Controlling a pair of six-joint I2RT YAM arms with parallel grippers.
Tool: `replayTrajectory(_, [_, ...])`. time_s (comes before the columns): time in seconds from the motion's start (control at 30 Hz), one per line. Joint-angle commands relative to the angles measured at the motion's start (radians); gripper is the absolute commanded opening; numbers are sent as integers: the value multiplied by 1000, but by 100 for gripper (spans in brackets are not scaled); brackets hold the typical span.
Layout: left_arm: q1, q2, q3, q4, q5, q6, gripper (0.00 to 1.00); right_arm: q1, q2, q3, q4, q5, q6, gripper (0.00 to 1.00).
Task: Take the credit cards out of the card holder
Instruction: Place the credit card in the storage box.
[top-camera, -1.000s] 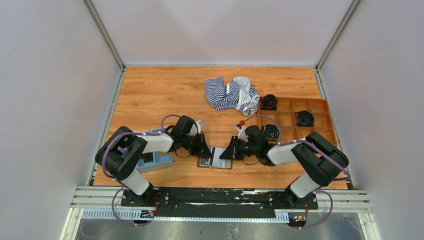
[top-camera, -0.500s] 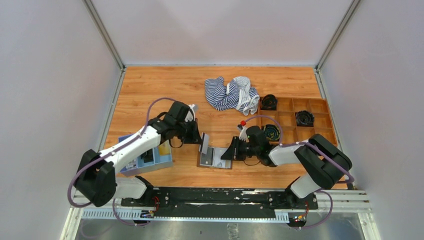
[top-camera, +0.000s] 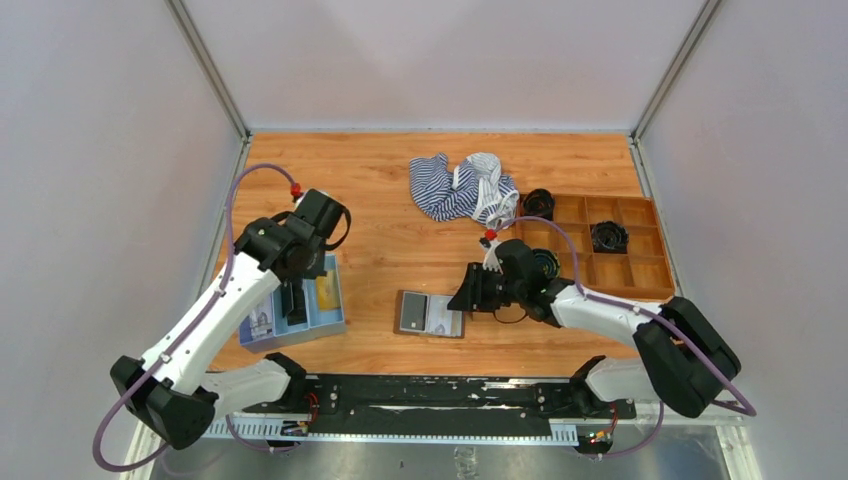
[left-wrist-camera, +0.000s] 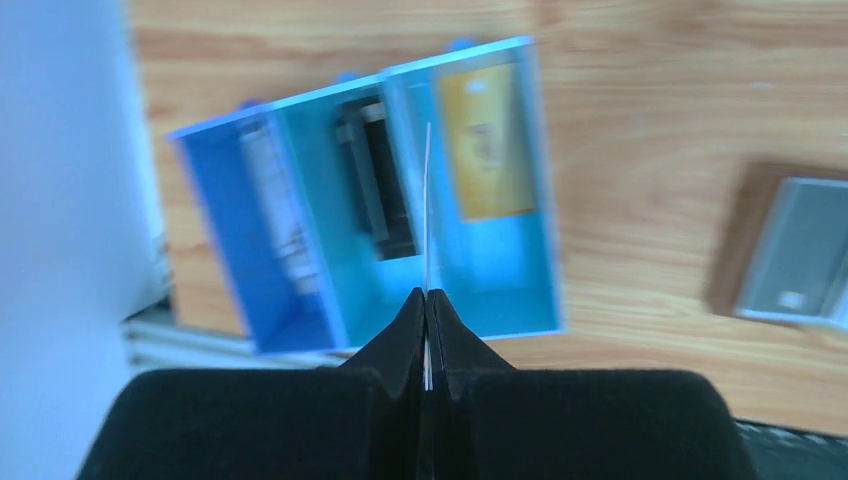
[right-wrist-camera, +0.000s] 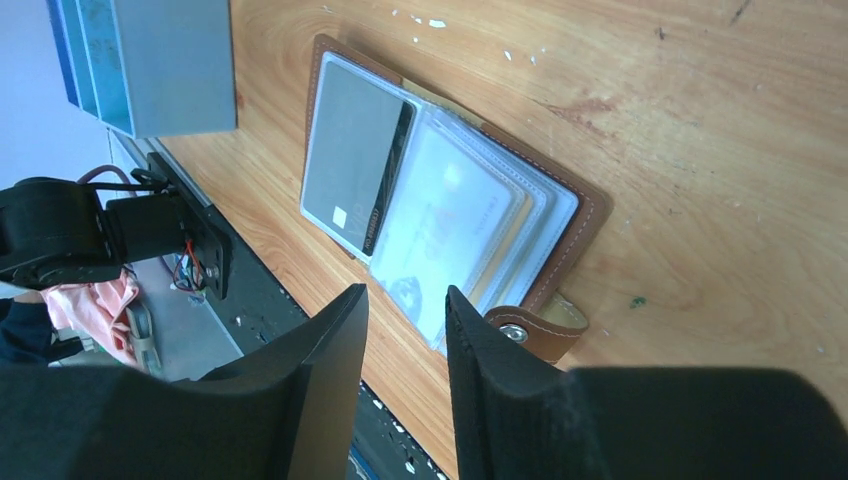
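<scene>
Card holder (top-camera: 430, 313) open flat on desk (top-camera: 380, 200), bare wood around it, desk's near edge close. I see a grey card (right-wrist-camera: 352, 160) in its left pocket, clear sleeves (right-wrist-camera: 450, 230) fanned. Right fingers (right-wrist-camera: 330, 345) by snap tab (right-wrist-camera: 535, 328), narrowly apart, empty. Left fingers (left-wrist-camera: 405, 330) pinch a thin card (left-wrist-camera: 428, 210) edge-on above blue tray (left-wrist-camera: 500, 275); gold card (left-wrist-camera: 485, 140) inside.

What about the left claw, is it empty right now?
No, the left gripper pinches a thin card edge-on above the light-blue tray.
</scene>
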Motion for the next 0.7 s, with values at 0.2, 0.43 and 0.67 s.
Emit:
replayTrajectory(0.2, [179, -24, -14, -181, -368, -83, 0, -8, -51, 36, -135, 12, -66, 41])
replayTrajectory(0.43, [251, 84, -15, -179, -408, -118, 0, -7, -72, 28, -143, -9, -80, 41])
replayTrajectory(0.67, [283, 189, -6, -175, -437, -194, 0, -8, -94, 29, -150, -51, -92, 42])
